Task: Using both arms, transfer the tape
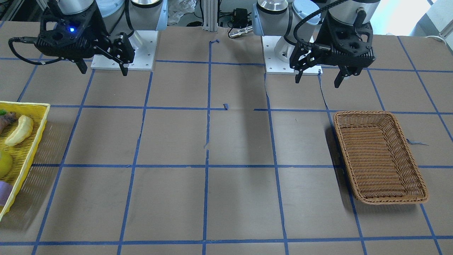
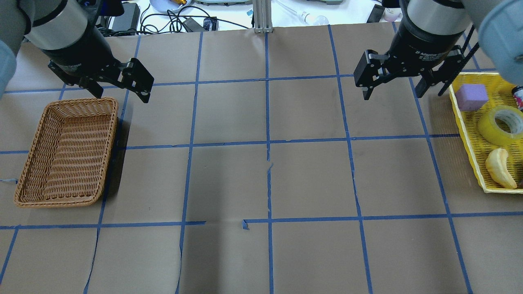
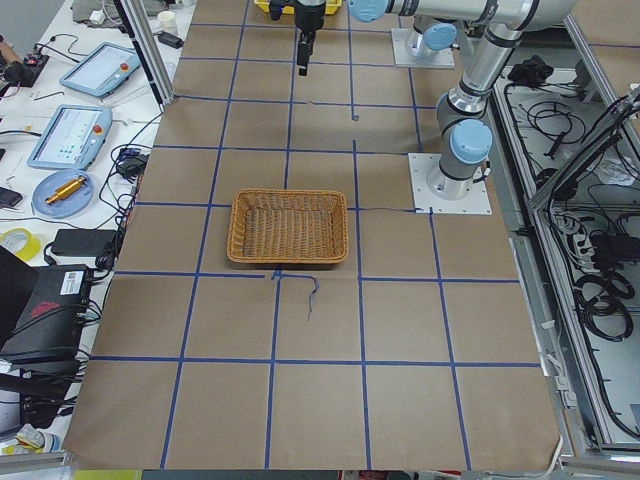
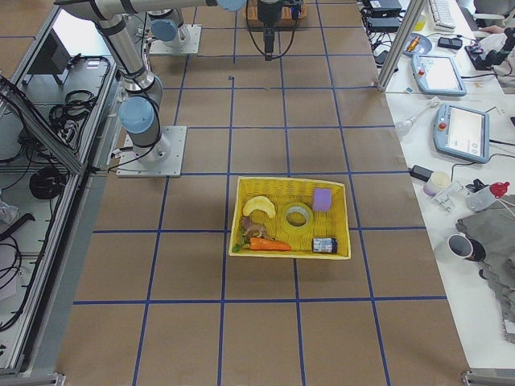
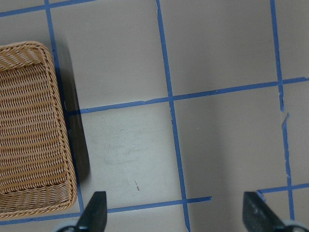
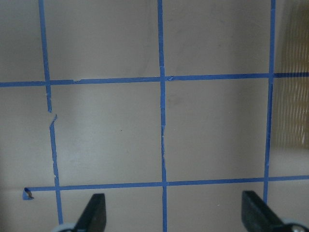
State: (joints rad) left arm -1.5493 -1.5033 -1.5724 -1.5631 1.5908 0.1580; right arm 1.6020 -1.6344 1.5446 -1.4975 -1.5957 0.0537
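The yellow tape roll (image 2: 488, 127) lies flat in the yellow tray (image 2: 469, 136) at the table's right end. It also shows in the exterior right view (image 4: 285, 215) and partly at the front-facing view's left edge (image 1: 4, 163). My right gripper (image 2: 393, 92) hangs open and empty above the table, just left of the tray; in its wrist view (image 6: 176, 212) only bare paper lies between the fingertips. My left gripper (image 2: 117, 92) is open and empty above the bare table to the right of the wicker basket (image 2: 110, 134); its wrist view (image 5: 176, 215) shows the basket (image 5: 29, 121) at the left.
The tray also holds a banana (image 2: 498, 167), a purple block (image 2: 471, 96), a carrot (image 4: 269, 245) and a small bottle (image 4: 324, 244). The brown wicker basket (image 1: 385, 114) holds nothing. Blue tape lines grid the brown paper table. Both arm bases (image 1: 122, 49) stand at the robot's edge.
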